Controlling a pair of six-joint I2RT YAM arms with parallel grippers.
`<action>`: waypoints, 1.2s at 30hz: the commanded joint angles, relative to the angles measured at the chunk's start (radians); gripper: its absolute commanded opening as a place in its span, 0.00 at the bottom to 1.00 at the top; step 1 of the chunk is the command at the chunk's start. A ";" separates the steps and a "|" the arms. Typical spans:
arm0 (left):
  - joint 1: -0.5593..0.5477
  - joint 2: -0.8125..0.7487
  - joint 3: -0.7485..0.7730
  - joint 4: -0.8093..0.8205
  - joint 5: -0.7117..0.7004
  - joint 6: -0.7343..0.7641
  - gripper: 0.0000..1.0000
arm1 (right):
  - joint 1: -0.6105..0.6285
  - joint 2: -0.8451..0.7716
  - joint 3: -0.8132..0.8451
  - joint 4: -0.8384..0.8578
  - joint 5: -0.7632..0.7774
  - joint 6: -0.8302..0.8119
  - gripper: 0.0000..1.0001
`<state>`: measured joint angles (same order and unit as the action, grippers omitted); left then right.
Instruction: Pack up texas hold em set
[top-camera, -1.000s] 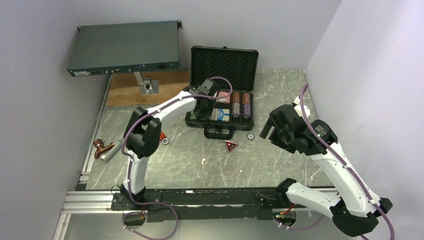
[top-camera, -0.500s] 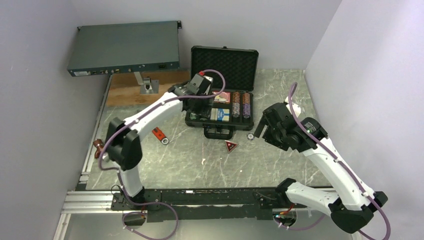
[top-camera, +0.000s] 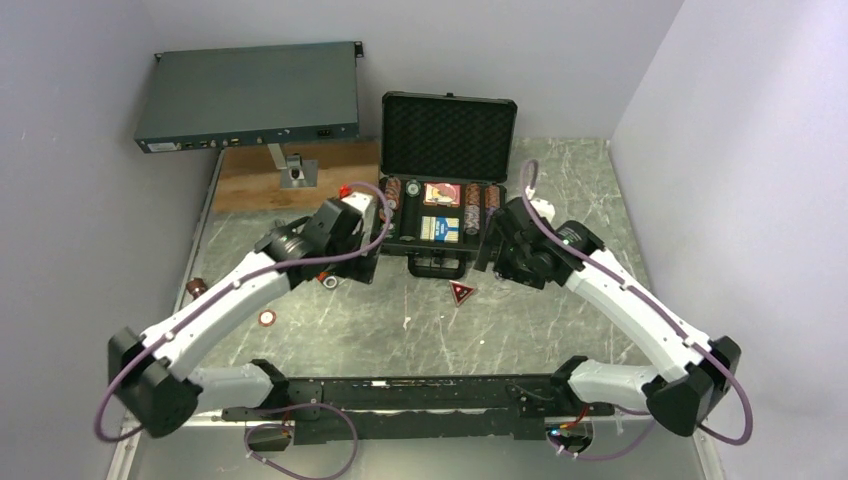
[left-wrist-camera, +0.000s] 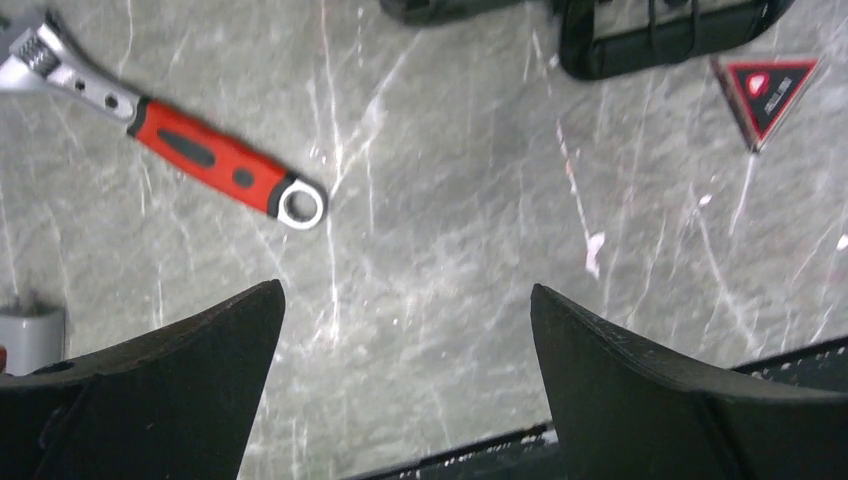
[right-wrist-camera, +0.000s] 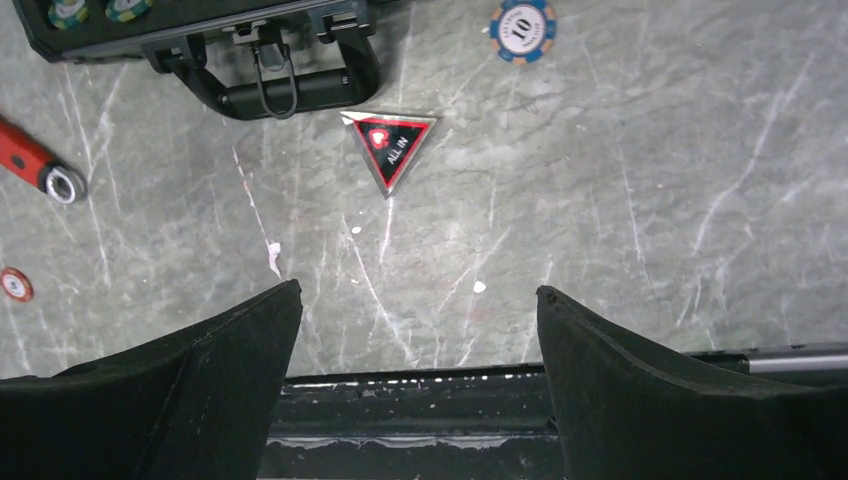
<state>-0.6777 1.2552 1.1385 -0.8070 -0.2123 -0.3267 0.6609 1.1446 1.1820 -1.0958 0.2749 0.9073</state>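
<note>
The black case stands open with its lid up. It holds rows of striped chips and a blue-yellow card box. Its handle faces the arms. The red triangular token lies on the table just in front of the handle, also in the wrist views. One blue chip lies right of the handle, and a red chip lies far left. My left gripper hangs open over bare table left of the case. My right gripper hangs open near the token, empty.
A red-handled wrench lies left of the case. A large grey electronics box and a wooden board sit at the back left. A brown object lies at the left edge. The metal rail runs along the front.
My left arm pulled back out of the case toward the left front, and its jaws opened wide. My right arm swung left toward the case front, opening slightly more.
</note>
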 joint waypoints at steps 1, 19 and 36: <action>-0.001 -0.171 -0.106 -0.041 -0.026 -0.008 1.00 | 0.030 0.081 -0.012 0.115 -0.031 -0.047 0.91; -0.005 -0.723 -0.329 -0.111 -0.220 -0.167 1.00 | 0.061 0.442 -0.088 0.245 -0.085 0.297 0.97; -0.004 -0.814 -0.390 -0.060 -0.231 -0.137 1.00 | -0.006 0.592 -0.151 0.451 -0.130 0.350 0.93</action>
<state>-0.6785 0.4187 0.7349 -0.8974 -0.4236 -0.4648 0.6655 1.6913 1.0065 -0.7174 0.1436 1.2495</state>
